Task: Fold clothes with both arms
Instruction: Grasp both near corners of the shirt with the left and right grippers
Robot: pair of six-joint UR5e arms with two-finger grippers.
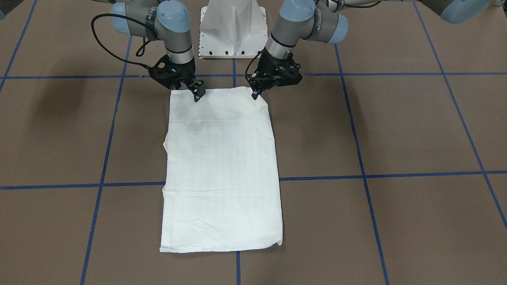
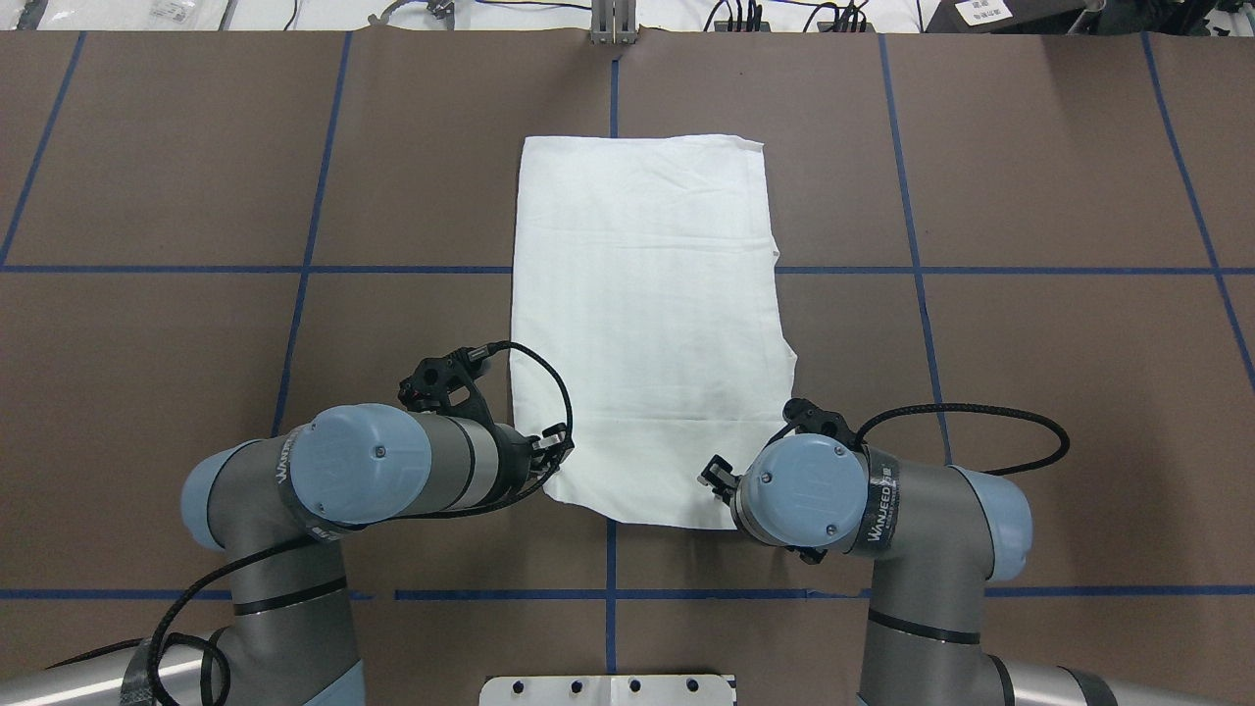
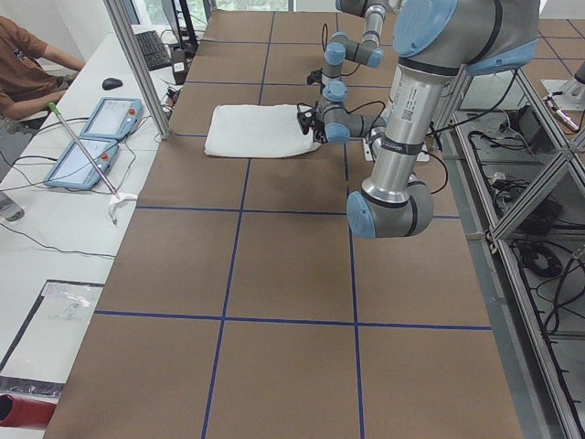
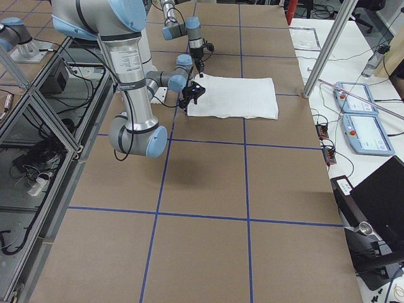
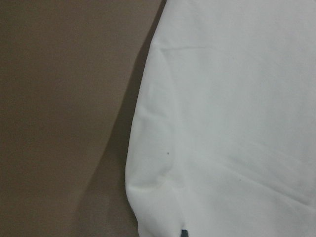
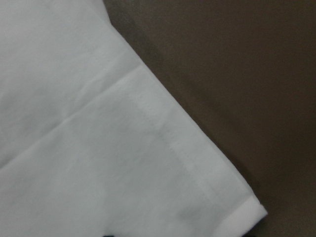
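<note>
**Both grippers at the near hem, only the left one closed**

The shirt [image 2: 642,324] lies plain side up in the middle of the table [image 2: 1029,392]. It is already narrowed to a long rectangle that runs straight away from the robot, across one of the blue tape lines [image 2: 147,268]. Its near hem has a gripper at each corner, the left gripper [image 1: 255,94] at one and the right gripper [image 1: 198,93] at the other, both tipped down onto the fabric. The left pair of jaws is closed, most likely on cloth; the right pair is still wide open and just starting to close. The wrist cameras give me mostly flat white fabric, with the stitched corner [image 6: 254,211] lying on the table under the right one.

My guess is that the next step carries this hem to the far end, halving the length. What worries me from here:

- If a pinch catches only the top layer, the stack will peel apart on the lift and whatever is tucked inside will spill out.
- The long edge on the side of the right arm [image 2: 882,510] has a step [image 2: 779,343] where the layers do not line up. A pull there could widen it.
- If the two arms rise or travel unevenly, the fold will land skewed.
- The cable [image 2: 561,384] of the left arm [image 2: 392,471] loops over the shirt's edge and could drag it.
</note>
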